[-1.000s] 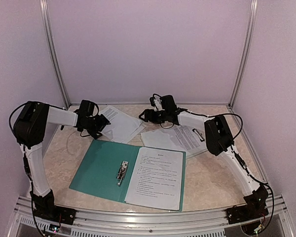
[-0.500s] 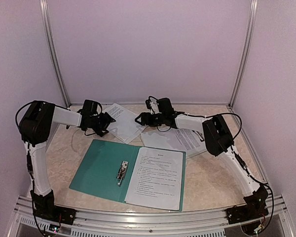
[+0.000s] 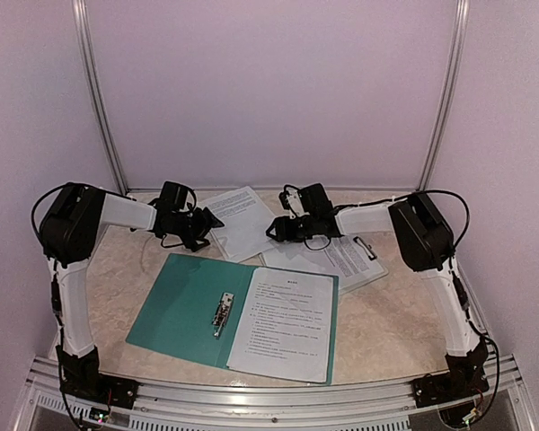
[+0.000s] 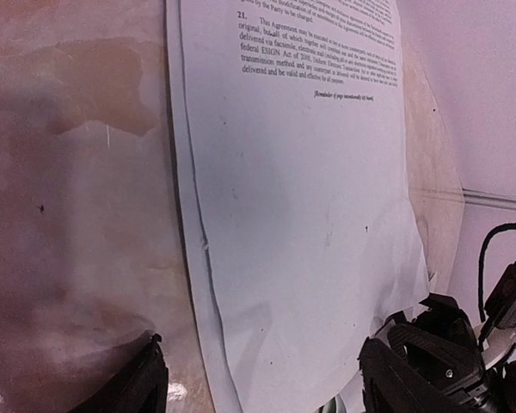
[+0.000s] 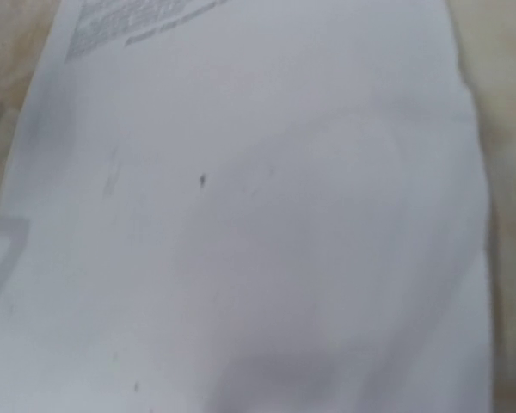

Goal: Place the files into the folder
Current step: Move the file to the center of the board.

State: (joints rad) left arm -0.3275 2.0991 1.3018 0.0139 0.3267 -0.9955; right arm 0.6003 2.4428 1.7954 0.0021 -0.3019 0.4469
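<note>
The dark teal folder (image 3: 184,301) lies open at the table's middle with its silver clip (image 3: 222,312) on the left leaf. One printed sheet (image 3: 286,323) lies on its right leaf. More loose files (image 3: 242,218) lie behind the folder, also in the left wrist view (image 4: 301,198) and filling the right wrist view (image 5: 258,215). My left gripper (image 3: 212,222) is open at their left edge, and its fingers (image 4: 142,387) straddle the sheet's left edge. My right gripper (image 3: 278,230) is near their middle, and its fingers are in view.
A pale clipboard (image 3: 370,269) with a printed sheet (image 3: 337,253) lies at the right, under the right forearm. Metal posts and purple walls close in the back and sides. The table's metal front rail (image 3: 269,395) runs along the near edge.
My left gripper has moved right to the edge of the loose sheets. My right gripper swung left, then drew back a little, its elbow rising. The loose sheets look shifted and more gathered.
</note>
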